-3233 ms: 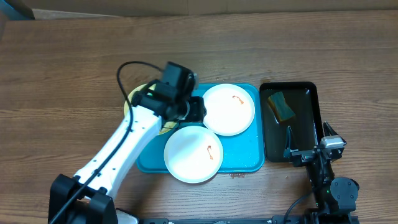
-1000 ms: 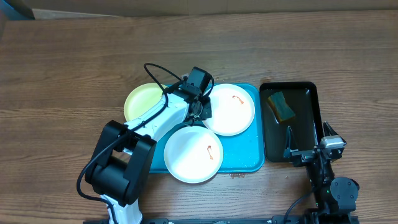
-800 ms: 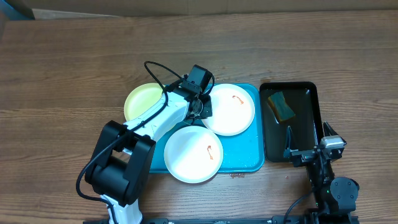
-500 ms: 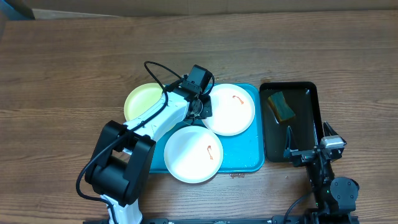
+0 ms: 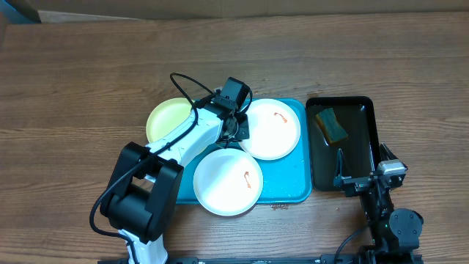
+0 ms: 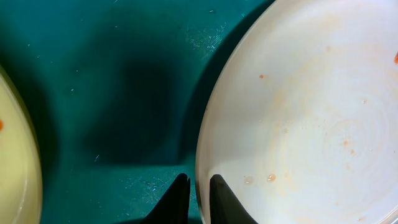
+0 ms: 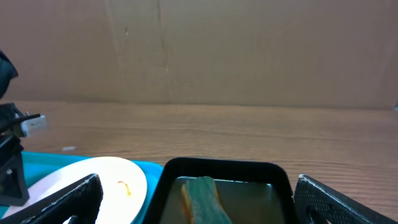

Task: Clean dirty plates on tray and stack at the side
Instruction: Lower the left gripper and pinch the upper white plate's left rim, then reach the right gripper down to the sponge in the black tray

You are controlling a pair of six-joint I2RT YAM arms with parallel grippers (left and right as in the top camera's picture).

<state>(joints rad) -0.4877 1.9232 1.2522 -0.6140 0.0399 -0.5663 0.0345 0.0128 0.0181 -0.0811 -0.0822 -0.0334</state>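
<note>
Two white plates lie on the turquoise tray point(image 5: 289, 189): one at the back right point(image 5: 272, 130) and one at the front point(image 5: 228, 181), each with an orange smear. A yellow-green plate point(image 5: 167, 119) sits at the tray's left edge. My left gripper point(image 5: 239, 128) is at the back plate's left rim. In the left wrist view its black jaws point(image 6: 199, 185) stand nearly together, one on each side of the white plate's point(image 6: 311, 112) rim, above the tray floor point(image 6: 112, 74). My right gripper point(image 5: 363, 167) stands wide open at the black tray's front end, holding nothing.
A narrow black tray point(image 5: 366, 110) to the right of the turquoise one holds a green-and-yellow sponge point(image 5: 331, 125), also seen ahead of the right gripper point(image 7: 198, 186) as the sponge point(image 7: 202, 199). Brown wooden table point(image 5: 88, 66) surrounds both trays. A cardboard wall point(image 7: 199, 50) stands behind.
Since the oldest frame my left arm has come down, nearly straight, to the back white plate's left rim. Over the last second nothing visibly moves.
</note>
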